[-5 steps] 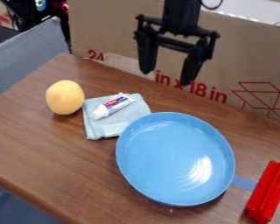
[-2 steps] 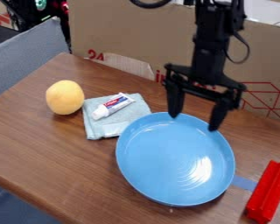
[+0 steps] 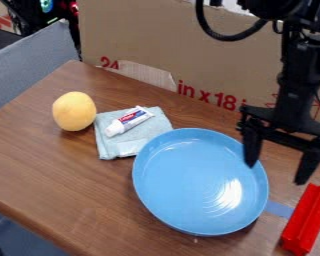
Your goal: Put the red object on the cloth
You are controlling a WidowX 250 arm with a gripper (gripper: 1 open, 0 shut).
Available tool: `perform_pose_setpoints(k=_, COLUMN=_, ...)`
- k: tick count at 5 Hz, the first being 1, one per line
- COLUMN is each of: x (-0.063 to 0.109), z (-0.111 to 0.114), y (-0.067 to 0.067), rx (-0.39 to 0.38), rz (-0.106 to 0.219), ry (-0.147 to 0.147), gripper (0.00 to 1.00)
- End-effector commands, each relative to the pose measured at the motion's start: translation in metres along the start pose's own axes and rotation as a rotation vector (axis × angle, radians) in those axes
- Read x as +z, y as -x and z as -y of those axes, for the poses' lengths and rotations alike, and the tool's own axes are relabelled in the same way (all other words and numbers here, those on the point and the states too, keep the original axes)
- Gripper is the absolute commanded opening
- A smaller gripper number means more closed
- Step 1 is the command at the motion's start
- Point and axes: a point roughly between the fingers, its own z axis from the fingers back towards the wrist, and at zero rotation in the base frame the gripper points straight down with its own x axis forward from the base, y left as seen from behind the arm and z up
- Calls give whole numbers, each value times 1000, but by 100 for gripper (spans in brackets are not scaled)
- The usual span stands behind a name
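Note:
The red object is a long flat red block lying at the table's right front edge, partly cut off by the frame. A pale blue-green cloth lies left of centre with a white toothpaste tube resting on it. My gripper hangs open and pointing down over the right rim of the blue plate, its two black fingers spread wide with nothing between them. It stands just above and left of the red block, not touching it.
A large blue plate fills the table's centre front. An orange ball sits at the left beside the cloth. A cardboard box walls off the back. The table edge runs along the front and left.
My gripper has travelled from the back centre, in front of the box, rightward and down to the plate's right rim near the red block. It stayed open throughout.

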Motion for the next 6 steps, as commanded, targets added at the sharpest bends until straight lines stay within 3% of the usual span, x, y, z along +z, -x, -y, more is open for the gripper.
perform_pose_setpoints(k=1, x=12, z=18, y=-23, rx=-35, rz=94, ry=40, gripper=100)
perform_pose_setpoints(k=2, x=3, z=17, y=-20, rx=-52, rz=135, ry=53, gripper=100)
perform_pose_setpoints(k=3, x=3, z=24, y=-6, rx=-54, rz=138, ry=58, gripper=100)
perform_pose_setpoints(k=4, x=7, z=33, y=14, rx=-32, rz=174, ry=63, gripper=100)
perform_pose_setpoints(k=5, x=25, z=44, y=24, rx=-12, rz=210, ry=77, gripper=100)
perform_pose_setpoints(k=6, x=11, z=47, y=27, rx=-51, rz=237, ry=75, gripper=100)
